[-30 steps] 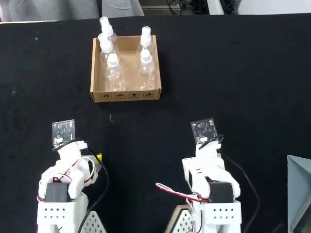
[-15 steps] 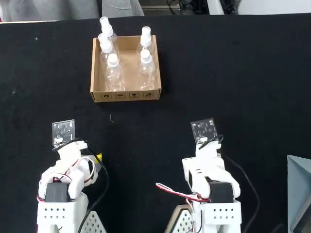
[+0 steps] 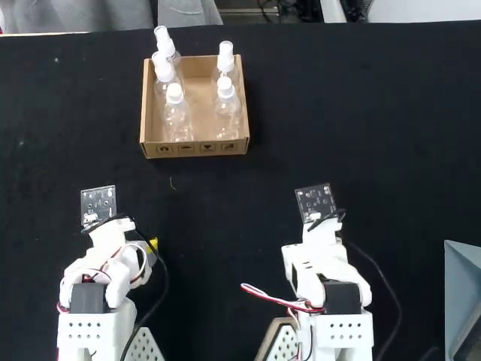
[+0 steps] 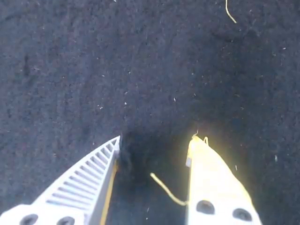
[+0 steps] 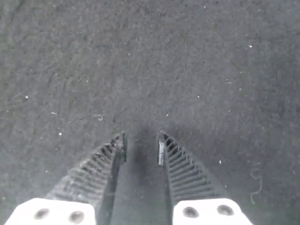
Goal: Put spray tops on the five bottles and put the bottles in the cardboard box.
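- Bottles (image 3: 175, 105) stand well apart from our left fingers (image 4: 89, 185), which are parted to a moderate gap and grip nothing, with the black table (image 4: 93, 70) showing between the tips.
- We see a pale thread (image 4: 165, 190) lying between those two tips.
- Our right fingers (image 5: 185, 173) are at a narrow gap, with a slim strip of table between them and nothing in their grip.
- Both arms are folded low at the near edge of the table, the left arm (image 3: 105, 271) and the right arm (image 3: 325, 263) side by side and apart from each other.
- Farther out, the cardboard box (image 3: 194, 148) sits on the table toward its far side, nearer our left arm's line than our right's.
- All five bottles are upright in that box, each wearing a white spray top (image 3: 174, 92).
- Three bottles line one side wall and two line the other, the rearmost of the three at the back corner.
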